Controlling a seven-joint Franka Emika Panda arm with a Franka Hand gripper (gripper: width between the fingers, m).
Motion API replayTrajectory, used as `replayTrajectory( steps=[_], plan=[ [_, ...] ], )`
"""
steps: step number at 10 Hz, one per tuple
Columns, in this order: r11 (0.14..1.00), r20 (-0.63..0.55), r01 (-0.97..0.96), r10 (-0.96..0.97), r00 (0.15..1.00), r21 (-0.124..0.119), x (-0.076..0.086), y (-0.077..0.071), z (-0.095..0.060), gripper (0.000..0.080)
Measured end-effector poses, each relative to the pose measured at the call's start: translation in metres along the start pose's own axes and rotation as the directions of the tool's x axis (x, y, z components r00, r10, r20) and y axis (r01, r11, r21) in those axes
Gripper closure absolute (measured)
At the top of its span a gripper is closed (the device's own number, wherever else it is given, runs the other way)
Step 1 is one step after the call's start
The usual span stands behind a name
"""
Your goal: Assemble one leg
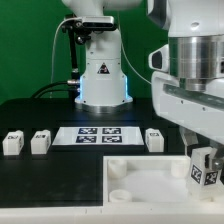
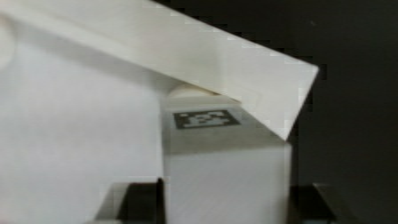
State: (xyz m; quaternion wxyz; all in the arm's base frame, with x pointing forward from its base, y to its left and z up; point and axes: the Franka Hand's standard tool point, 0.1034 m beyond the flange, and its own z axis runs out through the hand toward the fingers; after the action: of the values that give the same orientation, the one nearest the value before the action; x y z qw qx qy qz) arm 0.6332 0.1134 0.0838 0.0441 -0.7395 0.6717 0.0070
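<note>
Background's nothing fancy: a flat bright green backdrop wall (image 1: pixel 30 40) runs across the back, and a matte black tabletop (image 1: pixel 30 112) spreads out in front of it. Lighting looks soft and pretty even.

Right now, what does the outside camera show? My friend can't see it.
A robot gripper holds a small white leg standing in a corner of a big white panel on a black table. Three more legs and a flat marker board lie behind the panel, with the robot's base at the back.
</note>
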Motion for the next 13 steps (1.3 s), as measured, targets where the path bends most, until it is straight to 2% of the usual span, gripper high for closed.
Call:
replayTrajectory(
  steps=[1,2,4,5,6,7,8,9,10,11,12,13],
  plan=[
    [0.996,0.001,-0.087,0.087,0.996,0.012,0.0,0.001,0.0,0.0498],
    [0.996,0.001,-0.092,0.092,0.996,0.01,0.001,0.001,0.0,0.0498],
    [0.999,-0.007,0.047,-0.047,0.999,0.011,-0.001,0.001,0.0,0.0498],
    [0.978,-0.014,0.209,-0.208,0.978,0.018,-0.007,0.0,0.0,0.0498],
    [0.918,-0.017,0.395,-0.395,0.919,0.02,-0.01,0.0,0.001,0.0333],
    [0.89,-0.019,0.456,-0.456,0.89,0.018,-0.009,0.0,0.001,0.0333],
    [0.839,-0.021,0.543,-0.543,0.839,0.016,-0.008,0.0,0.001,0.0197],
    [0.806,-0.022,0.592,-0.592,0.806,0.014,-0.008,0.0,0.001,0.016],
    [0.723,-0.025,0.691,-0.691,0.723,0.007,-0.008,0.0,0.001,0.016],
    [0.507,-0.041,0.862,-0.862,0.505,-0.03,-0.006,-0.002,0.001,0.0152],
    [0.316,-0.038,0.948,-0.948,0.315,-0.039,-0.003,-0.004,0.0,0.0152],
    [0.186,-0.036,0.982,-0.982,0.184,-0.043,0.002,-0.006,-0.001,0.015]
  ],
)
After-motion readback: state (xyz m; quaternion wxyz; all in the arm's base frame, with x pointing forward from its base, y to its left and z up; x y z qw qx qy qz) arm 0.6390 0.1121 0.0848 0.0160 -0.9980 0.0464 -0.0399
